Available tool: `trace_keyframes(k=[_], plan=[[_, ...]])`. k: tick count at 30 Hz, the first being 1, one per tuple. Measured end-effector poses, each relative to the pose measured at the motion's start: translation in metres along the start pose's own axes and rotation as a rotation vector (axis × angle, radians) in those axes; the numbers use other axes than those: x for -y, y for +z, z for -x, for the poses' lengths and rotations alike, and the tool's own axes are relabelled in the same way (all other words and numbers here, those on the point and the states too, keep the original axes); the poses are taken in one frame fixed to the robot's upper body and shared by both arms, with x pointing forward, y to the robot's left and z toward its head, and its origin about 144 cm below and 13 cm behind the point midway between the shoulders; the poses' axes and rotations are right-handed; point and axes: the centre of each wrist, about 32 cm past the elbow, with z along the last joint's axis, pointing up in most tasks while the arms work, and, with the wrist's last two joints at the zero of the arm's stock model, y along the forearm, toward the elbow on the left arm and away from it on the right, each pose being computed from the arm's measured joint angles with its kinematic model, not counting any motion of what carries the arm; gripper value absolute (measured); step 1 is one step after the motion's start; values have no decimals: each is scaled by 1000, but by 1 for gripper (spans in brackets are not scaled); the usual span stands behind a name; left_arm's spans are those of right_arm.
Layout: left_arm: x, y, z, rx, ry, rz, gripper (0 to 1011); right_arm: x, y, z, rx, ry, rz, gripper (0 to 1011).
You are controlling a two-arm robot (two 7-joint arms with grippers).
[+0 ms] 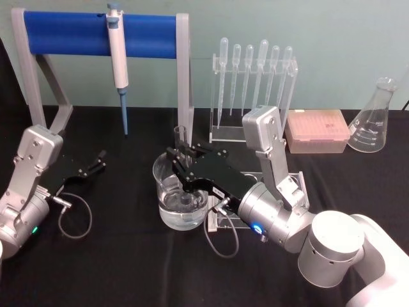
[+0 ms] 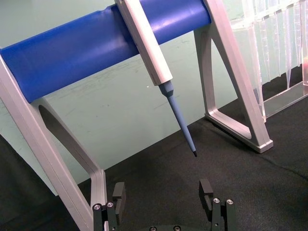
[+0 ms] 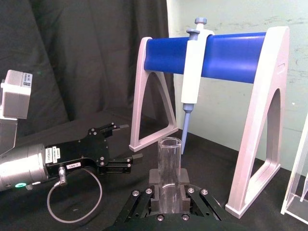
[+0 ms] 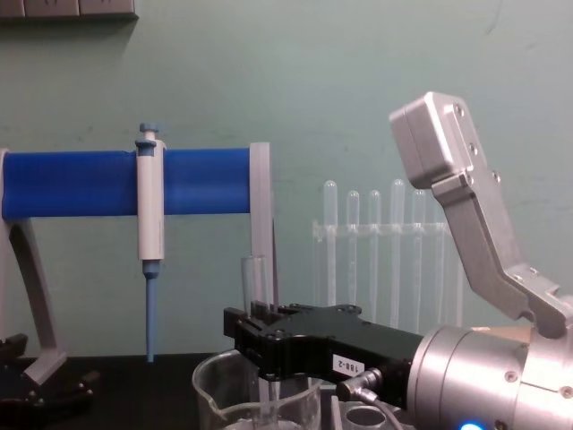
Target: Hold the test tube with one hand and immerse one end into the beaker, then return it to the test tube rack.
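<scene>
Covering the work area is a black tabletop (image 1: 115, 268), with a blue-barred pipette stand (image 1: 96, 32) at its back. The beaker (image 1: 167, 214), holding clear liquid, sits mid-table. The right gripper (image 1: 181, 158) hangs over it, clamped on the upright test tube (image 1: 179, 135), whose lower end reaches inside the beaker. The left gripper (image 1: 100, 161) rests at the left, fingers apart, empty.
</scene>
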Motion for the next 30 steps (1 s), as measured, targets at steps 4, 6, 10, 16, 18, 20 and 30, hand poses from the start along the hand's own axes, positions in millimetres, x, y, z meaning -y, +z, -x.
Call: trace_keyframes(k=[4, 6, 10, 16, 18, 20, 30], plan=[[0, 0, 0, 0, 0, 0, 1000, 0, 0, 0, 0, 0, 0, 226], [0, 0, 0, 0, 0, 0, 1000, 0, 0, 0, 0, 0, 0, 226], [0, 0, 0, 0, 0, 0, 1000, 0, 0, 0, 0, 0, 0, 226], [0, 0, 0, 0, 0, 0, 1000, 0, 0, 0, 0, 0, 0, 226], [0, 0, 0, 0, 0, 0, 1000, 0, 0, 0, 0, 0, 0, 226], [0, 0, 0, 0, 0, 0, 1000, 0, 0, 0, 0, 0, 0, 226], [0, 0, 0, 0, 0, 0, 1000, 0, 0, 0, 0, 0, 0, 226]])
